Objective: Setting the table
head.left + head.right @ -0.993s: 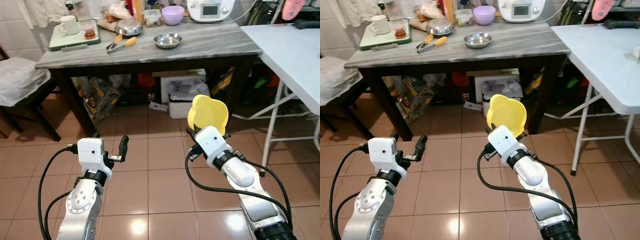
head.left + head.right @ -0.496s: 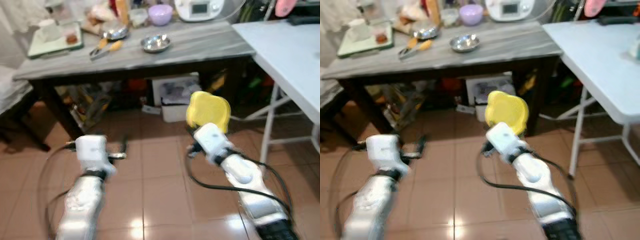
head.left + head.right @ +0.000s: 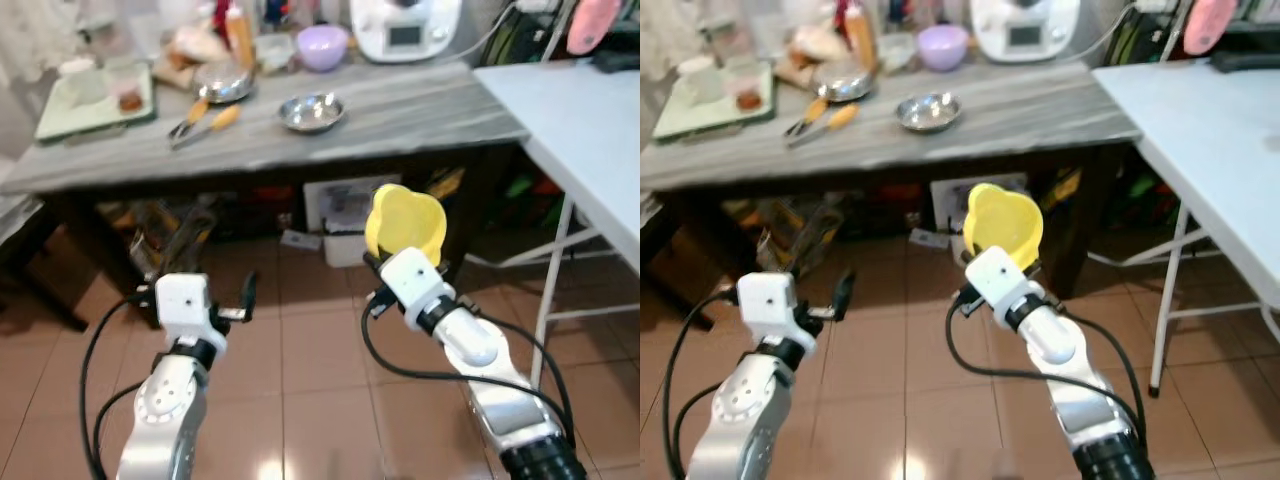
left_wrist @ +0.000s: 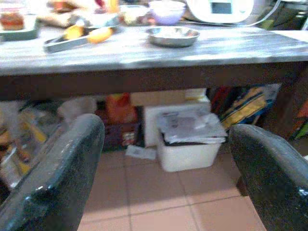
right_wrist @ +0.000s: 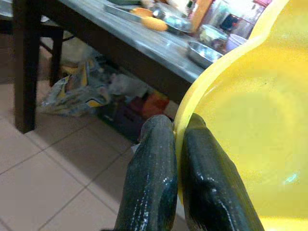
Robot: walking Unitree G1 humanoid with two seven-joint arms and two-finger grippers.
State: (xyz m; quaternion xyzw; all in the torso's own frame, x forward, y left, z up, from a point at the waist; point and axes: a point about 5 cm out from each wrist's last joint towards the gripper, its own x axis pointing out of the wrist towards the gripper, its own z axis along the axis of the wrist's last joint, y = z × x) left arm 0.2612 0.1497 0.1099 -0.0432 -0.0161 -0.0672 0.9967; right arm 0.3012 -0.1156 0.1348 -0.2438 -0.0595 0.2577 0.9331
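Bowl, yellow, stands upright above my right pincer, whose two fingers pinch its rim tight. Beyond it runs a grey wooden table with a steel dish and tongs. My left pincer hangs alongside, fingers spread, gripping nothing.

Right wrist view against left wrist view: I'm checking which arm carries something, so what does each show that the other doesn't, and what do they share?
Right wrist view alone: the right pincer shut on the rim of a yellow bowl, plus crumpled bags under the table.

Left wrist view alone: the left pincer open and holding nothing, a white bin under the table, and a white appliance at the back.

Both: the grey wooden table, the steel bowl and orange-handled tongs on it, and the tiled floor.
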